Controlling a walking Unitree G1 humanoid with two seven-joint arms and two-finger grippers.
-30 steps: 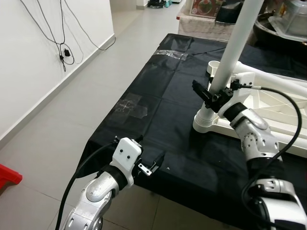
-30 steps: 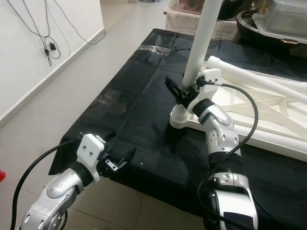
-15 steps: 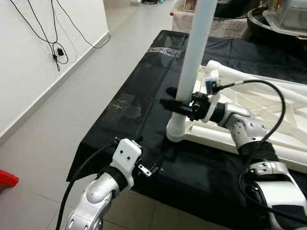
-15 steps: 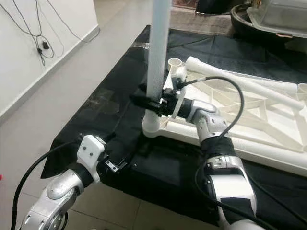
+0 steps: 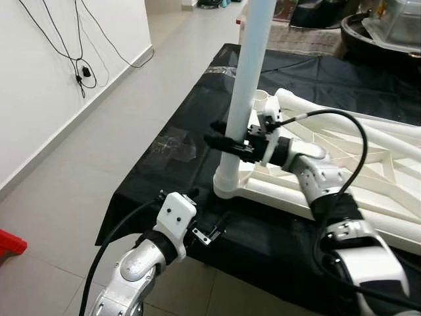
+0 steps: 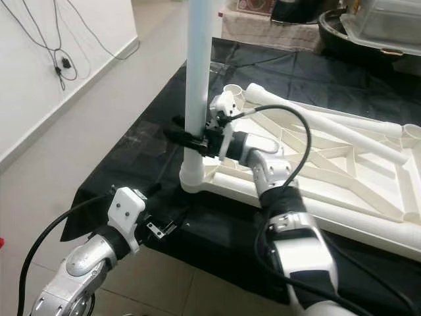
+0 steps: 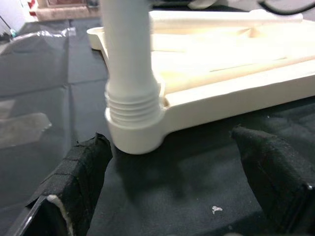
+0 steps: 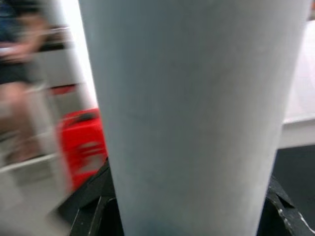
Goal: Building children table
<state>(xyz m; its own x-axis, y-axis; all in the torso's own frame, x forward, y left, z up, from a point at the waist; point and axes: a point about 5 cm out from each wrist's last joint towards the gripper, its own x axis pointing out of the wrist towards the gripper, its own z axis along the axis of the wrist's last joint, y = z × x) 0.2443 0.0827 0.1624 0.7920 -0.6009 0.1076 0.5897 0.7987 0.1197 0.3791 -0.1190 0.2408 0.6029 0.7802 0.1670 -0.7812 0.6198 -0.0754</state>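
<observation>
A white plastic table top (image 5: pixel 342 172) lies upside down on a black cloth (image 5: pixel 197 141) spread over a work table, its ribbed underside facing up and its near-left corner close to the cloth's front edge. In that corner's round socket a long white plastic tube leg (image 5: pixel 245 99) stands upright, its ribbed collar seated in the socket. The right gripper (image 5: pixel 222 143) reaches in from the table top's side and has its two black fingers closed around the leg a little above the socket, one finger on each side of the tube; in the right wrist view the leg (image 8: pixel 192 113) fills the space between the finger bases. The left gripper (image 5: pixel 212 230) hovers low over the cloth's front edge, just in front of the socket corner, its padded fingers (image 7: pixel 81 172) spread wide apart and holding nothing. Pieces of clear tape (image 5: pixel 172 140) are stuck on the cloth near its left edge. Black cables (image 5: pixel 77 41) hang on the white wall at the left.
</observation>
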